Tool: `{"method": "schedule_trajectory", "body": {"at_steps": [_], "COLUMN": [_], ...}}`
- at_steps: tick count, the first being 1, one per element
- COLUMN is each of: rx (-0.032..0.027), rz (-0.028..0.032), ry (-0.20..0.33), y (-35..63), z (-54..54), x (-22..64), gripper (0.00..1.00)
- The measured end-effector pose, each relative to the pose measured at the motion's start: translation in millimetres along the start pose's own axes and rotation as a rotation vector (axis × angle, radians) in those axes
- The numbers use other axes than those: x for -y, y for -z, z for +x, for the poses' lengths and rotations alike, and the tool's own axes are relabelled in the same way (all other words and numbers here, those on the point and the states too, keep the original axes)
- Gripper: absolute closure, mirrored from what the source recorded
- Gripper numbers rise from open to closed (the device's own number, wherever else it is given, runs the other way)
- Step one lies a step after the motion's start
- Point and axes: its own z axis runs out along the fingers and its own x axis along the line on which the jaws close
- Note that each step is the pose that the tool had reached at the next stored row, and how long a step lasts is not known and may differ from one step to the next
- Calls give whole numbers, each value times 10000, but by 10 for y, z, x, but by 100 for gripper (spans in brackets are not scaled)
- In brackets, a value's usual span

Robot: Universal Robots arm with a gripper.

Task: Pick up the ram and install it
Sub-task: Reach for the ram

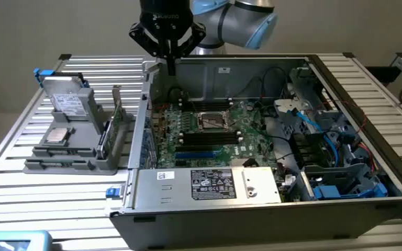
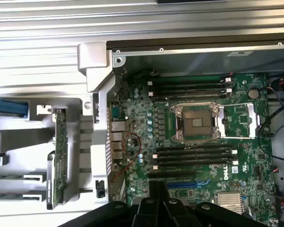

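Observation:
The ram is a thin green stick standing on edge in a grey holder on the exterior view's left, outside the computer case; in the wrist view the ram shows as a dark narrow strip. My gripper hangs above the case's back left corner, well away from the ram, shut and holding nothing. Its black fingers point down over the green motherboard. Black memory slots lie empty beside the processor socket.
In the holder a larger green expansion card with a metal bracket stands next to the ram, and a silver hard drive stands farther left. The case walls, a metal cover and cables surround the board.

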Motion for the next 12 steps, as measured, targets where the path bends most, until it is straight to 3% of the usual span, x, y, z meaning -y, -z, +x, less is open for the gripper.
{"method": "schedule_trajectory", "body": {"at_steps": [12], "rx": [-1], "rz": [0], "ry": [0], "y": [0], "z": [0], "x": [0], "gripper": [89]}}
